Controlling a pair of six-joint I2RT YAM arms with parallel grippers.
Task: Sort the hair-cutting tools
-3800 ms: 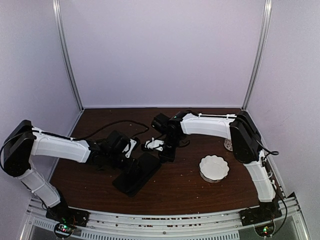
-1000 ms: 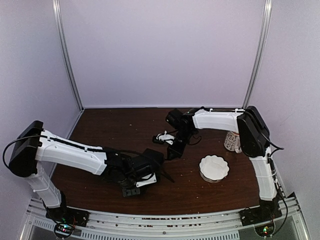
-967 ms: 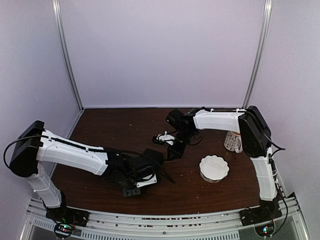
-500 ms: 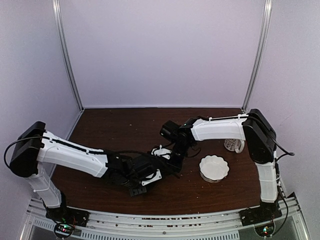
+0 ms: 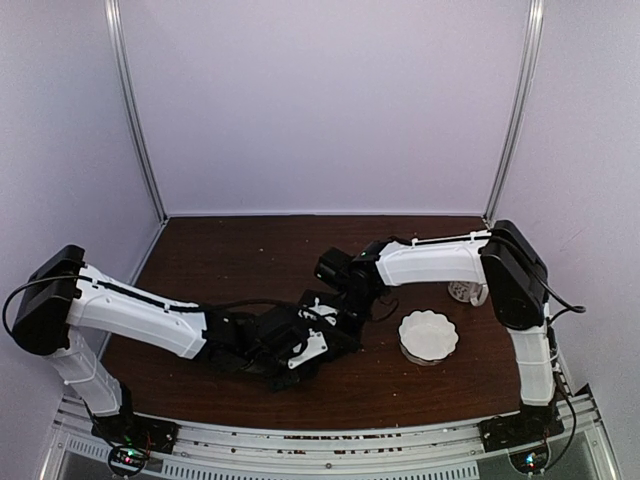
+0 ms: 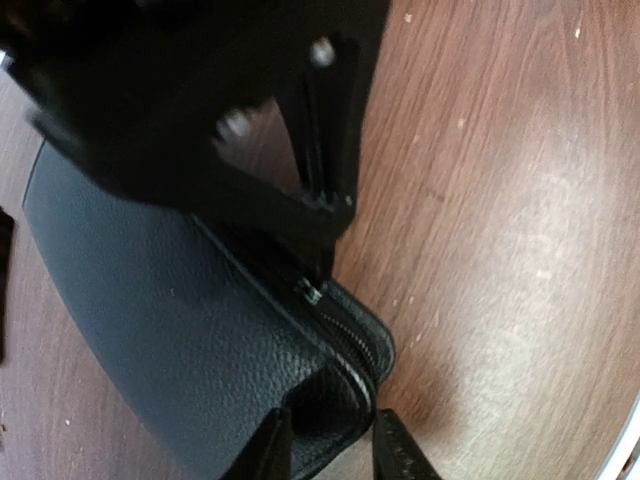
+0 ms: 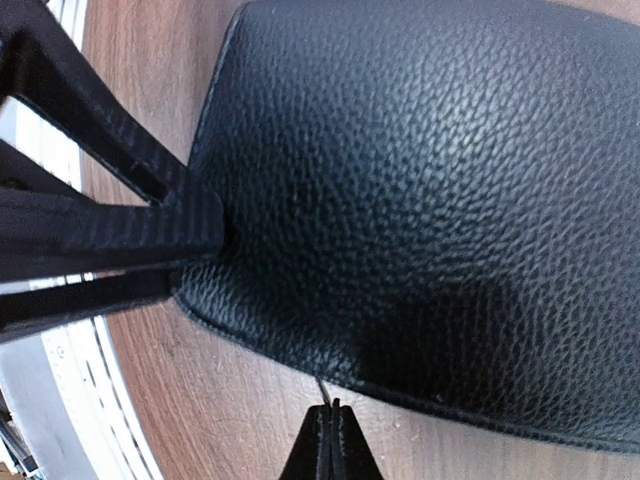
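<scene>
The left tool (image 6: pixel 333 455) pinches the zipper edge of the black zip case (image 6: pixel 150 300), which lies on the counter (image 6: pixel 500 200). Beyond, the right tool (image 7: pixel 333 440) has its 2 fingers pressed together at the case's rim. The scissors and clips are hidden from every view.

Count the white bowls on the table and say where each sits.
1. The white scalloped bowl sits on the right half of the table, standing alone. No other is hidden under the arms.

White arm shells (image 5: pixel 140 310), black joints (image 5: pixel 505 280), cables (image 5: pixel 245 302).
</scene>
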